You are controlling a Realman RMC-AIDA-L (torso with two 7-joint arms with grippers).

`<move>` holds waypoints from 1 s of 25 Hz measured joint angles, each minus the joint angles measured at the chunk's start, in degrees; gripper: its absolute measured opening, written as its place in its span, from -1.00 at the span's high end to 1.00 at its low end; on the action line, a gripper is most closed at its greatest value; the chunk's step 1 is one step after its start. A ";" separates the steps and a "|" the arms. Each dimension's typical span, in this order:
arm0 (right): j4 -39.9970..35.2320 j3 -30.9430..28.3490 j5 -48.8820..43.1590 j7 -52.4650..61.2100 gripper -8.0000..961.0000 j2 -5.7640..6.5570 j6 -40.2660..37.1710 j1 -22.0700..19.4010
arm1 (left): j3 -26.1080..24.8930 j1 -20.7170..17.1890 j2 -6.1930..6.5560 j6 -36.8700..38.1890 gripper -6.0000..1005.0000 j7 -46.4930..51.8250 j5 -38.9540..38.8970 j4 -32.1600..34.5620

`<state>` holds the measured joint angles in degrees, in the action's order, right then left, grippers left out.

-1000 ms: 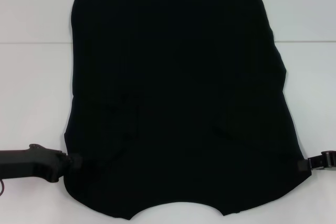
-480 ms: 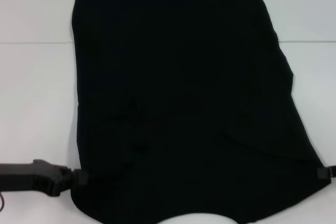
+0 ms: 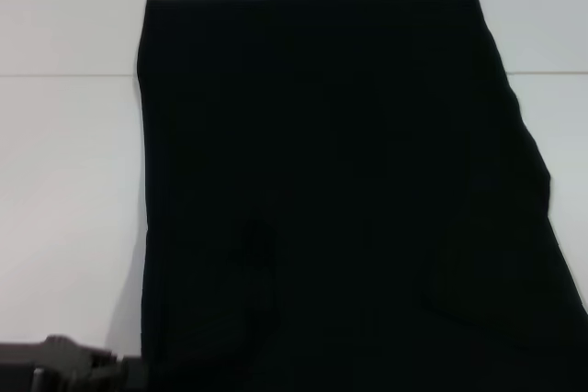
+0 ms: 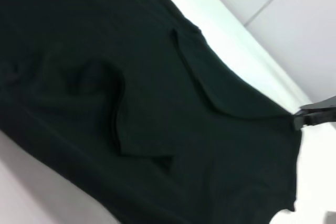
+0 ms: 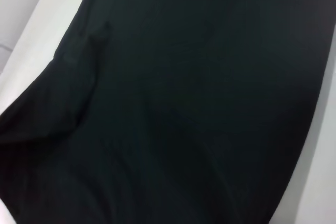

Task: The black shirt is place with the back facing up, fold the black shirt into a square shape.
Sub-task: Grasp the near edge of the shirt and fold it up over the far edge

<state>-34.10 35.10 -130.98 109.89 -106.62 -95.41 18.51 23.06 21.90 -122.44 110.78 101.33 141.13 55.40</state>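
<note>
Across the white table point(image 3: 64, 181) the black shirt point(image 3: 331, 181) lies spread, its long axis running from the far hem toward the robot, with the sleeves already folded in over the body so the sides run nearly straight. Its near end rises off the table, most likely held up at both corners so it can be carried over to the far hem. At the shirt's near left corner sits the left gripper point(image 3: 129, 372), clamped on the cloth. Past the opposite corner, the right gripper point(image 4: 315, 116) pinches the edge.
</note>
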 joint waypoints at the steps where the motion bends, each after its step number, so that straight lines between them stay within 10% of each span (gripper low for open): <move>1: 0.00 -0.12 -0.07 -0.60 0.87 0.03 -0.33 -0.75 | -0.19 -0.43 0.02 0.95 0.83 0.00 0.00 0.28; 9: -0.16 -6.34 -2.19 -3.56 0.87 0.45 -4.91 -2.22 | -0.89 0.13 0.05 2.62 0.83 -0.01 -0.12 -1.10; 25: 1.03 -18.93 -1.62 0.93 0.87 -2.20 10.36 15.82 | -2.74 22.73 5.84 -27.17 0.82 2.66 -7.37 -15.86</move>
<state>-33.07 16.17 -132.60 110.81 -108.82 -85.05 34.33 20.31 44.62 -116.59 83.62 103.99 133.77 39.55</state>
